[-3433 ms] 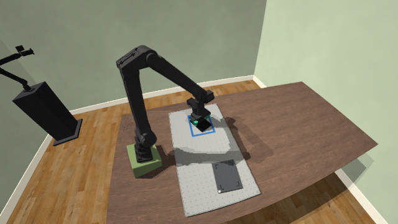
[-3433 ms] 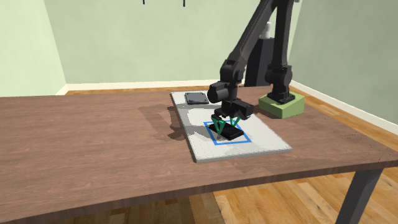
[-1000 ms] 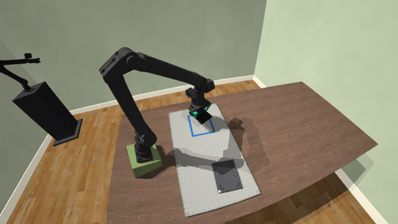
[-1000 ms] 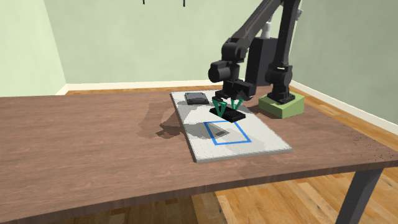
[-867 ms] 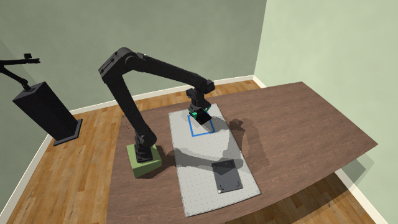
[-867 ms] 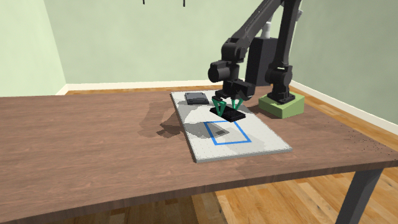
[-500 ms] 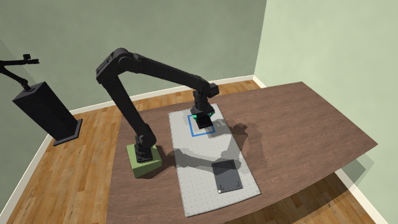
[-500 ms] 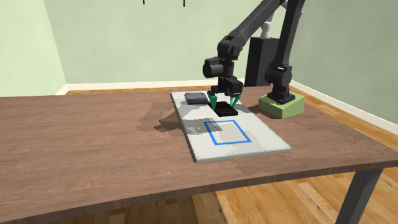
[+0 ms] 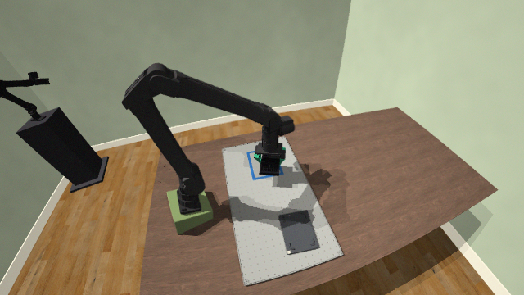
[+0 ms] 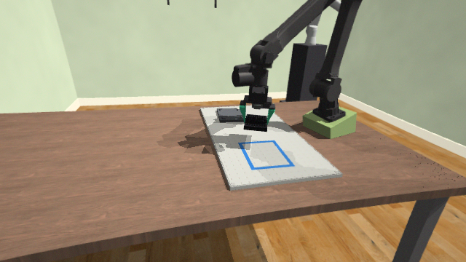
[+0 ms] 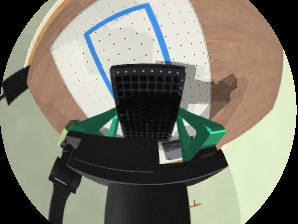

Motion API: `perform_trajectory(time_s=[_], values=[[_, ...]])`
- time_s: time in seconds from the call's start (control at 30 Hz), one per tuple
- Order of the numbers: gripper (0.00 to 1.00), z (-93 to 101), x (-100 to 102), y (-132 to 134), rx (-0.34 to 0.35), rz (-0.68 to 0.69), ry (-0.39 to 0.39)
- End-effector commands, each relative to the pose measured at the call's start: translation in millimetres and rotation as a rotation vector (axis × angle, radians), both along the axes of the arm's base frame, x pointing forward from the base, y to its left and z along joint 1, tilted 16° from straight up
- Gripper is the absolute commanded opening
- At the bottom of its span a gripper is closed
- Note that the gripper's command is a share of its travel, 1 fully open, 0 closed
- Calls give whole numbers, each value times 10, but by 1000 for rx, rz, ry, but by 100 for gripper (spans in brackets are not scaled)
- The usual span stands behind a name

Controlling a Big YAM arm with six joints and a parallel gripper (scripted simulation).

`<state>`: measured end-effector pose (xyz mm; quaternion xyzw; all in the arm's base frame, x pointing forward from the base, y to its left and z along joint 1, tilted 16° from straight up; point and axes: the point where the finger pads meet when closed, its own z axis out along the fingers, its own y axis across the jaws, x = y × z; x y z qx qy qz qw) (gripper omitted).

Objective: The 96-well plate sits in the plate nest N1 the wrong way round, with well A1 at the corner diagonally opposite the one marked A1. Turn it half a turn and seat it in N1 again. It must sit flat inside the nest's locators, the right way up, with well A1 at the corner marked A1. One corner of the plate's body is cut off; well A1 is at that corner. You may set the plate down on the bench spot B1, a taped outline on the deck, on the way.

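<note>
My pincer is clamped on the plate, up in the air near the blue spot B1. Next I must turn it and carry it to nest N1.

96-well plate: black, rectangular, gridded with wells; held off the deck between green fingers, right way up, roughly level. It hangs above the deck near B1.

Plate nest N1: dark grey flat rectangle with raised corner locators, one corner marked pale; unoccupied, at one end of the deck.

Bench spot B1: blue taped rectangular outline near the deck's other end; nothing resting inside it.
</note>
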<state>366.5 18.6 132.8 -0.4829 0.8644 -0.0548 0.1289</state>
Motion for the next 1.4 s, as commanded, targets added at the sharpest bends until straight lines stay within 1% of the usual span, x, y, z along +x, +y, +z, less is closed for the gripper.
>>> perform_trajectory(time_s=[0.0,0.07,0.1,0.13,0.2,0.23,0.4,0.57,0.63,0.77,0.83,0.93,1.0,1.07,1.13,1.23,1.27,1.3,1.37], values=[[0,97,-27,-115,48,-161,-12],[0,97,-27,-115,48,-161,-12],[0,251,155,-148,60,-192,-43],[0,262,151,-184,70,-224,-45],[0,145,30,-250,86,-289,-19],[0,118,2,-283,94,-321,-12],[0,95,-40,-449,140,-481,-4],[0,101,-19,-623,186,-641,0],[0,101,-19,-623,186,-641,0],[0,109,27,-771,223,-769,5],[0,161,64,-849,244,-831,-6],[0,124,25,-947,271,-928,4],[0,145,35,-1022,290,-991,1],[0,169,48,-1098,296,-1005,-5],[0,112,-4,-1153,292,-1007,7],[0,103,-14,-1185,292,-1008,9],[0,171,37,-1239,288,-984,-8],[0,178,39,-1276,288,-984,-10],[0,115,-18,-1328,285,-986,5]])
